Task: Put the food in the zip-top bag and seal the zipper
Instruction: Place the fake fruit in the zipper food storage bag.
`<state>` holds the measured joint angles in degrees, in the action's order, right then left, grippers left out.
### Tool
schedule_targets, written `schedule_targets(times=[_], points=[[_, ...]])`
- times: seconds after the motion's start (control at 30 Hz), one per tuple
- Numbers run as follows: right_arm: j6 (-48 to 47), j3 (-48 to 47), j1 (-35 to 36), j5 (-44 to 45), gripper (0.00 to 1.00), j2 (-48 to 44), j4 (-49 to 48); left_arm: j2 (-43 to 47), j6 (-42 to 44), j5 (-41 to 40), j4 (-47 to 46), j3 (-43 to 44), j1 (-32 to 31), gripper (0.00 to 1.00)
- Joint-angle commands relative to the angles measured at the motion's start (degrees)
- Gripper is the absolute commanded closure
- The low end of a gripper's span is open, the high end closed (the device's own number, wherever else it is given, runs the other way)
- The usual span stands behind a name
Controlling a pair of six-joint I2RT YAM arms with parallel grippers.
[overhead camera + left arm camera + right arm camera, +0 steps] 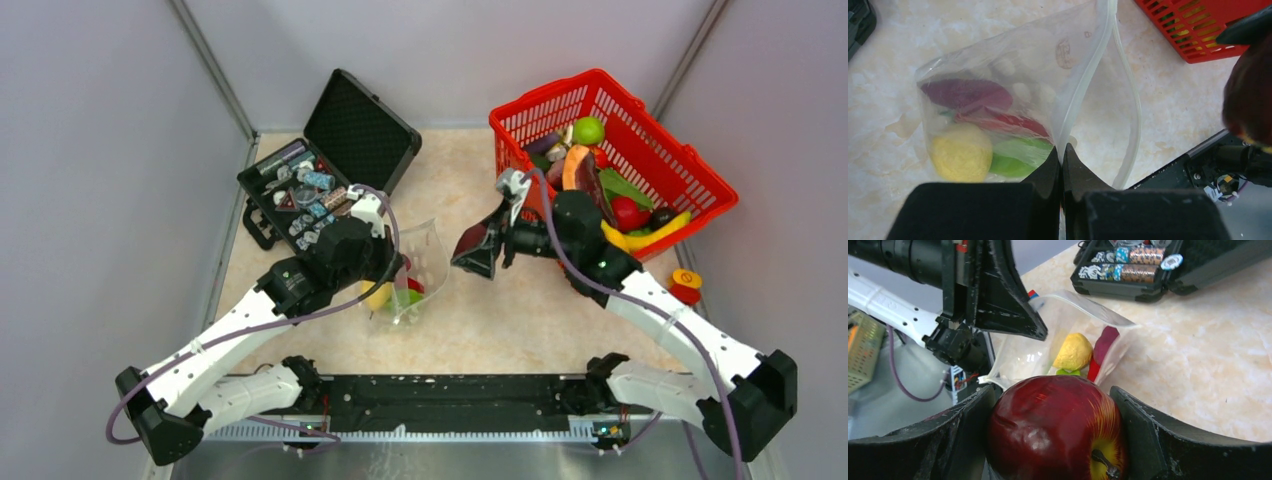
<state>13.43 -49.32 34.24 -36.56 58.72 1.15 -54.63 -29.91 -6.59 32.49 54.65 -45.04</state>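
The zip-top bag sits left of centre, one lip of its zipper pinched by the left gripper. A red apple is clamped in the right gripper beside the mouth; the slack opening could be pushed closed and the apple spilled outside

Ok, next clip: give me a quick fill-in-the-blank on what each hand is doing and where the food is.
1. The right hand holds a dark red ____.
2. The left hand is shut on the rim of the zip-top bag, whose zipper is ____.
3. More food sits in the red mesh ____.
Missing words: apple; open; basket.
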Motion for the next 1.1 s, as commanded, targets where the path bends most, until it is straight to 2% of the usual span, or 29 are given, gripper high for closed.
schedule_targets(times=[0.0, 0.2, 0.37, 0.43, 0.5, 0.63, 0.87, 0.97, 1.07], points=[[-9.99, -4.01, 8.77, 12.29, 0.83, 0.81, -1.7, 0.07, 0.09, 3.01, -3.04, 2.32, 0.04, 1.0], [-15.52, -2.48, 17.12, 19.5, 0.85, 3.71, -8.43, 0.35, 0.14, 4.09, -2.17, 3.18, 0.03, 1.0], [-20.39, -4.74, 21.05, 25.61, 0.83, 8.18, -5.37, 0.94, 0.24, 4.37, -2.34, 3.25, 0.01, 1.0], [-21.47, -5.89, 21.81, 27.85, 0.78, 9.88, -3.78, 0.57, 0.37, 4.46, -2.21, 3.47, -0.01, 1.0], [-22.01, -7.04, 22.67, 31.55, 0.77, 11.18, -2.68, 0.33, 0.47, 4.61, -1.85, 3.86, -0.02, 1.0], [-23.55, -7.37, 23.25, 35.69, 0.74, 11.92, -3.27, 0.86, 0.05, 4.95, -1.81, 3.98, -0.02, 1.0], [-22.74, -8.52, 23.47, 34.34, 0.46, 12.72, -2.32, 2.24, -0.6, 4.6, -1.9, 3.37, 0.04, 1.0], [-21.7, -8.25, 23.39, 33.21, 0.37, 12.73, -3.45, 2.03, -0.42, 4.33, -1.57, 3.58, -0.03, 1.0], [-20.97, -8.38, 23.44, 33.2, 0.32, 12.62, -3.48, 1.82, -0.15, 4.22, -1.44, 3.97, 0.02, 1.0]])
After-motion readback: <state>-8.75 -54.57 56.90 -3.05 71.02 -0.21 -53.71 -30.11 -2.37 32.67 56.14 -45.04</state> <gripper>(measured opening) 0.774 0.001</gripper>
